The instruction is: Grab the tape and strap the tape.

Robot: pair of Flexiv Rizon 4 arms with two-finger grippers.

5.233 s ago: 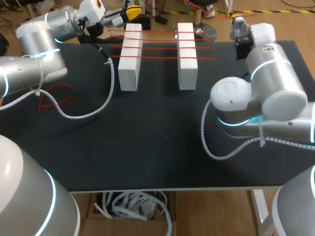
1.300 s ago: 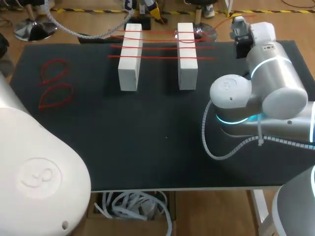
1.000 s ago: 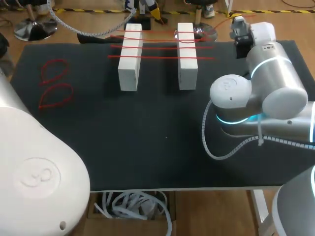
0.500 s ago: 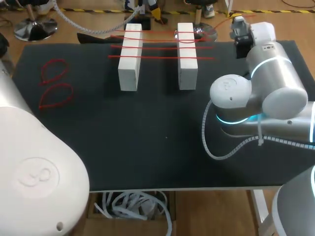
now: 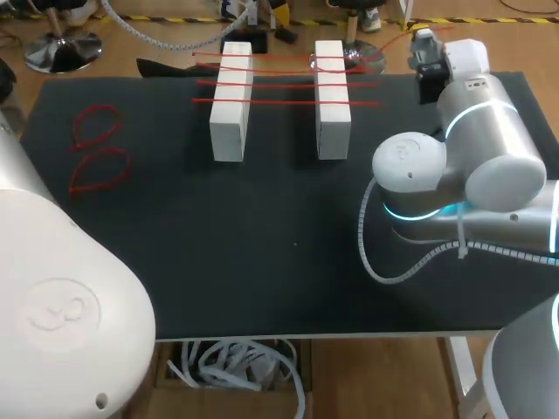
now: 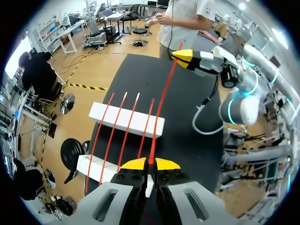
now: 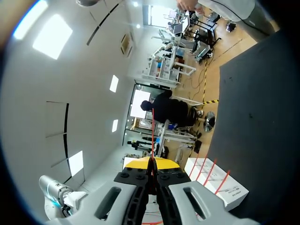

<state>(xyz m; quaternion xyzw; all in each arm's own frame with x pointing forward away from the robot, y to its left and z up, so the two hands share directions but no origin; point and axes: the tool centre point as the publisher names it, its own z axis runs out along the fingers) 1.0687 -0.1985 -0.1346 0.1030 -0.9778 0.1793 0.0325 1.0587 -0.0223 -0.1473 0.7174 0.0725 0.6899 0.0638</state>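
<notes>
Between left claw (image 6: 151,163) and right claw (image 7: 152,161), pinched red tape (image 7: 152,136) stretches.

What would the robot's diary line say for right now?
left hand: shut on red tape | right hand: shut on same tape | tape: stretched between hands | white blocks: other strands across
</notes>
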